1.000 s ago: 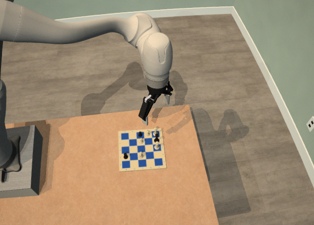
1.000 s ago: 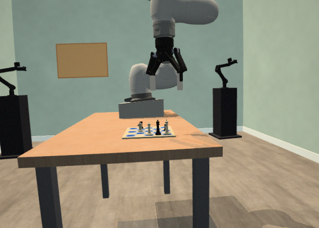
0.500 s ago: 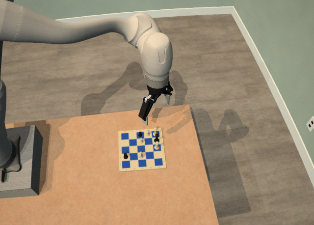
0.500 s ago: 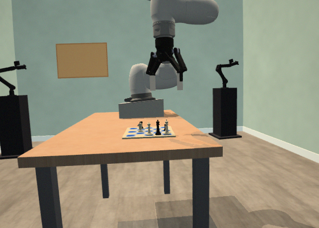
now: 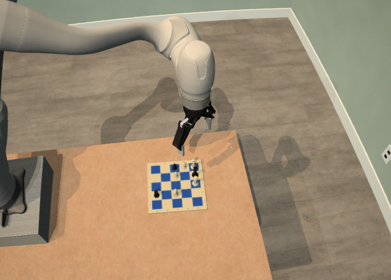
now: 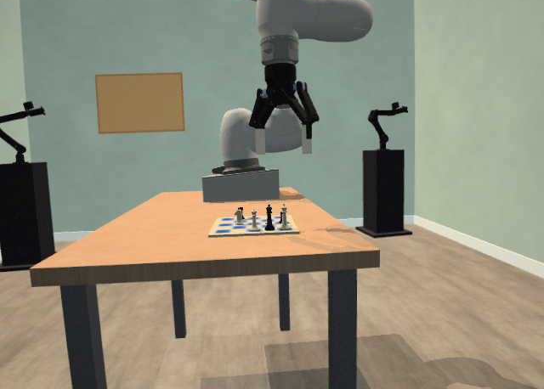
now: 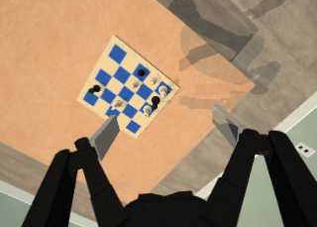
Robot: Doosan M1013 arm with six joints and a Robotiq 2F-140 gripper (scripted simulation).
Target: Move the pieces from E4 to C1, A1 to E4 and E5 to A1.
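The blue and cream board (image 5: 167, 203) (image 6: 219, 232) (image 7: 130, 62) has labels too small to read. Taking the corner with the tall white piece (image 5: 193, 164) (image 6: 284, 218) (image 7: 163, 90) as A1, a black piece (image 5: 174, 167) (image 7: 141, 72) stands on C1 and another black piece (image 5: 156, 194) (image 7: 95, 88) on E4. The opposite corner, E5, is empty. These pieces look upright and inside their squares. My gripper (image 5: 194, 137) (image 6: 283, 143) (image 7: 163, 118) is open and empty, high above the board's far side in the top view.
A tall black piece (image 5: 195, 172) (image 6: 269, 219) and a white piece (image 5: 195, 181) (image 6: 253, 222) share the tall white piece's edge column. Other white pieces stand at the top edge (image 5: 184, 165) and mid-board (image 5: 176, 175) (image 5: 175, 192). The table (image 5: 110, 207) surrounds the board.
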